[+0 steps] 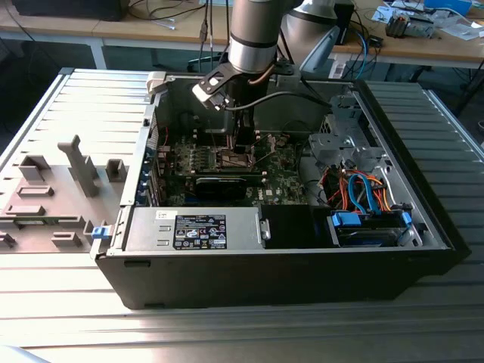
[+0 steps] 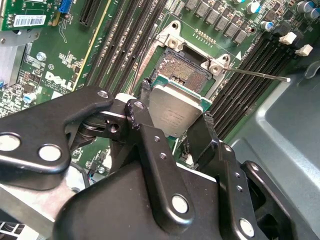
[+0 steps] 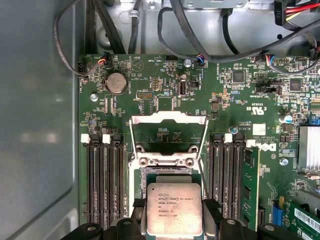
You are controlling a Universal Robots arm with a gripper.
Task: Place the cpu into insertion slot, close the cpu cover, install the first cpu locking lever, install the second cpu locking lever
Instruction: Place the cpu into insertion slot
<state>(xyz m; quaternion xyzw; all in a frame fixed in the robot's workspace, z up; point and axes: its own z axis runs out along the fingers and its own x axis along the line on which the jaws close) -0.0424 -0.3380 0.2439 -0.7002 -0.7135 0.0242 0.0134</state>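
While the robot arm hangs down into an open black computer case (image 1: pixel 302 281) on a ribbed metal table (image 1: pixel 227 333), its end effector (image 1: pixel 240 149) (image 2: pixel 176 114) (image 3: pixel 173 214) has hold of the cpu (image 2: pixel 175 104) (image 3: pixel 173 200). The two black fingers (image 2: pixel 144 98) are drawn in to just the chip's width and press on two opposite edges.

The cpu is a flat square chip carried metal side up. Its silver-grey face bears small print, and the second wrist view shows a thin green edge under the metal. It sits directly over the insertion slot (image 2: pixel 181 67), covering the part nearest the fingers. Whether the chip rests on the socket or hangs just above it cannot be told.

Beyond the chip, the socket's dark field of fine contacts lies uncovered inside its silver rim. The cpu cover (image 3: pixel 168 118), a thin silver frame with a cut-out middle, stands raised on its hinge at the side of the socket away from the fingers. Green board shows through its opening.

A thin metal lever (image 2: pixel 260 75) juts out from the socket corner across the long memory slots (image 3: pixel 105 185), which flank the socket on both sides.
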